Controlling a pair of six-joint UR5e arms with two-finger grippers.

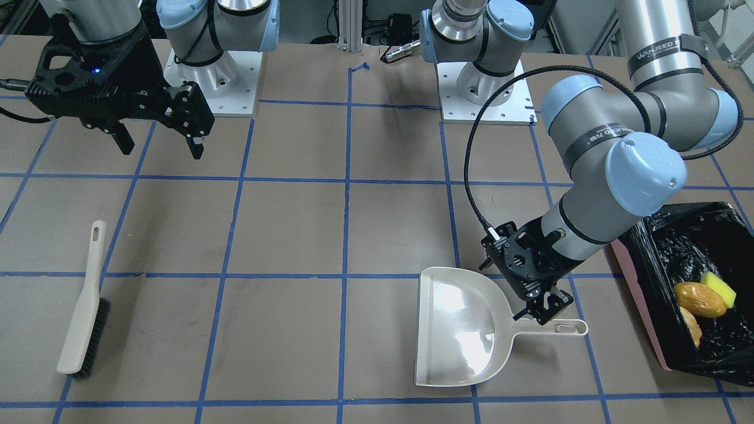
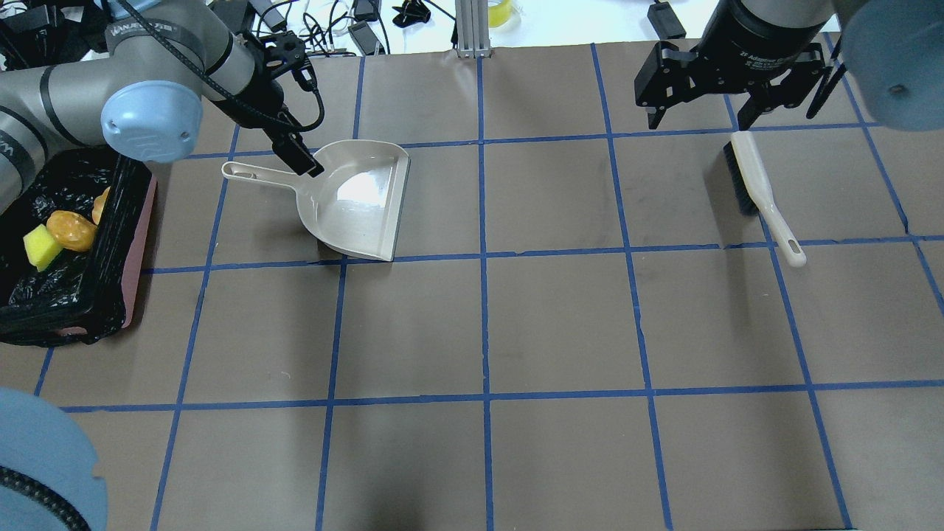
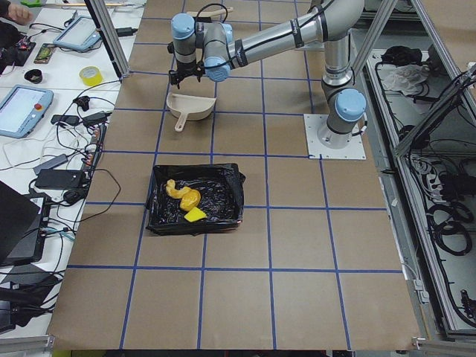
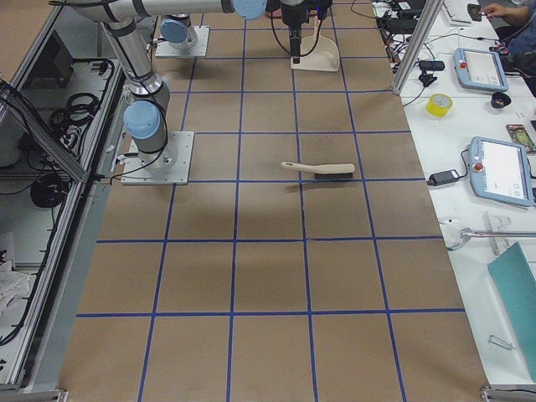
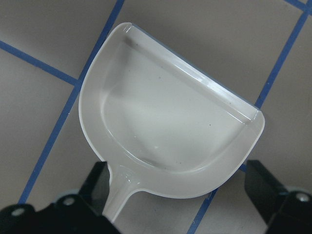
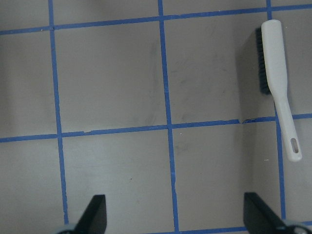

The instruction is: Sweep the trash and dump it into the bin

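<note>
The trash lies inside the bin (image 1: 639,306): an orange-brown lump (image 1: 700,299), a yellow wedge (image 1: 720,288) and a pale curved slice (image 1: 690,325) on the black liner. They also show in the overhead view as the lump (image 2: 71,230) and wedge (image 2: 42,247). The beige dustpan (image 1: 465,330) rests flat and empty on the table. My left gripper (image 1: 545,306) hangs open well above it; in the left wrist view the fingers (image 5: 97,180) stand wide on either side. My right gripper (image 2: 700,110) is open, high above the table.
A beige hand brush (image 2: 759,195) with black bristles lies on the table under and beside the right gripper, also visible as the brush (image 6: 278,83). The bin (image 2: 140,243) stands at the table's left end. Tablets, tape and cables lie beyond the far table edge.
</note>
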